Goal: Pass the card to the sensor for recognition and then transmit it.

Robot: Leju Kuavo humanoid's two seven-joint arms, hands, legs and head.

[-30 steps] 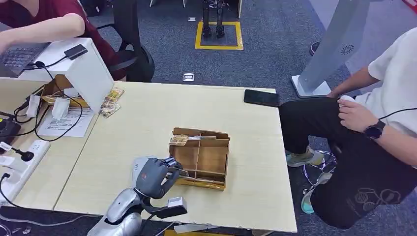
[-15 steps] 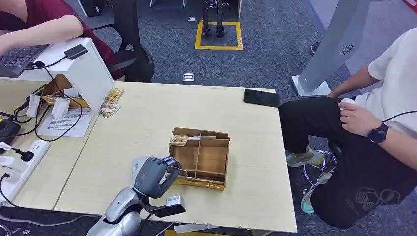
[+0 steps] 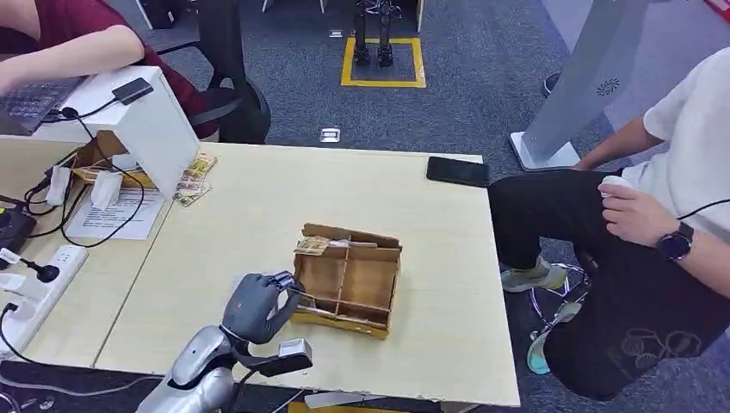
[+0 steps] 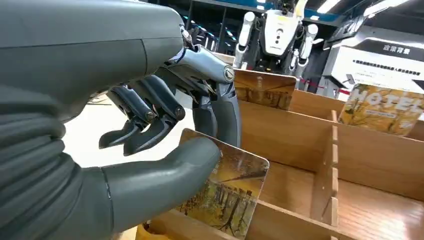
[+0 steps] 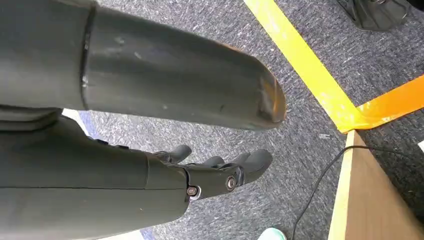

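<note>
A card point(image 4: 230, 192) is pinched between the thumb and curled fingers of the left hand point(image 3: 255, 305) at the near left corner of the wooden box point(image 3: 361, 280). The right hand point(image 5: 220, 172) is seen hanging above grey carpet, fingers loosely extended, nothing held. The box rests on a pale table point(image 3: 258, 215); a phone point(image 3: 458, 171) lies at the far edge.

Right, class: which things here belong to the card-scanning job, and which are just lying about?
Job: left hand, card it pinches, wooden box, white sensor stand.
Lying about: black phone, power strip, loose cards by the stand.
</note>
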